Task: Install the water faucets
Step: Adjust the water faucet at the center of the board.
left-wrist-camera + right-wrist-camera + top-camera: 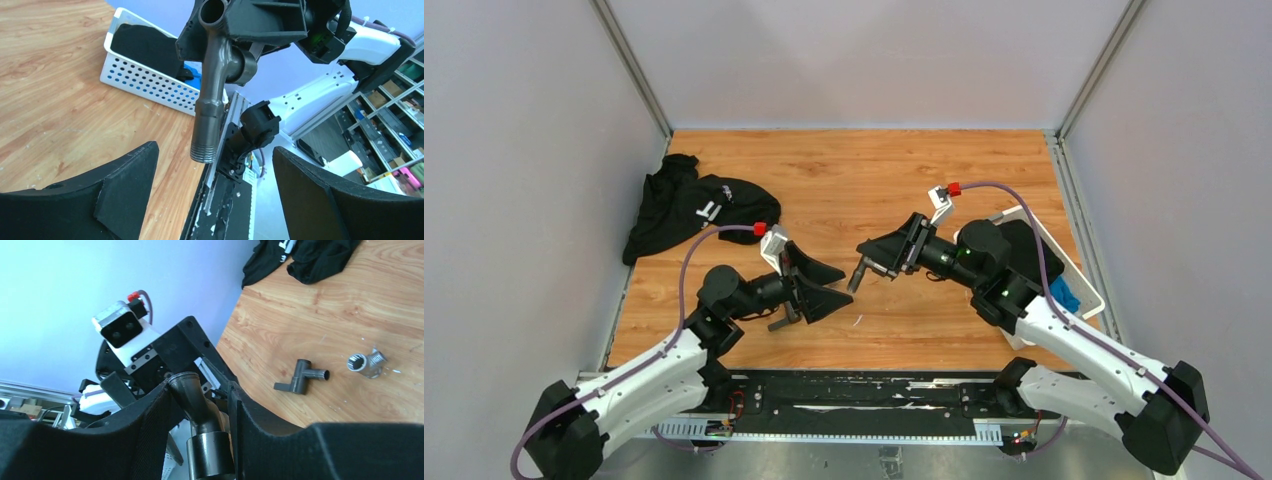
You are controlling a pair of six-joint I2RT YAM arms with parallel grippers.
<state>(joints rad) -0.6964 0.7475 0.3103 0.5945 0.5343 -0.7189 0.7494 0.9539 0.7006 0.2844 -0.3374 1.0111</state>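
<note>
While the right gripper (876, 250) is clamped on the upper part of a dark-grey faucet pipe (212, 95), that pipe hangs clear of the table (844, 170), threaded end lowest. Just beside the thread, the left gripper (215, 152) stands spread wide, touching nothing. Beyond the pipe, a small L-shaped tap piece (300, 377) and a silvery fitting (365, 363) lie on the wood, near each other but apart. A white basket (145, 80) sits behind the pipe on the right arm's side. A black garment (689, 210) lies well away on the opposite side.
</note>
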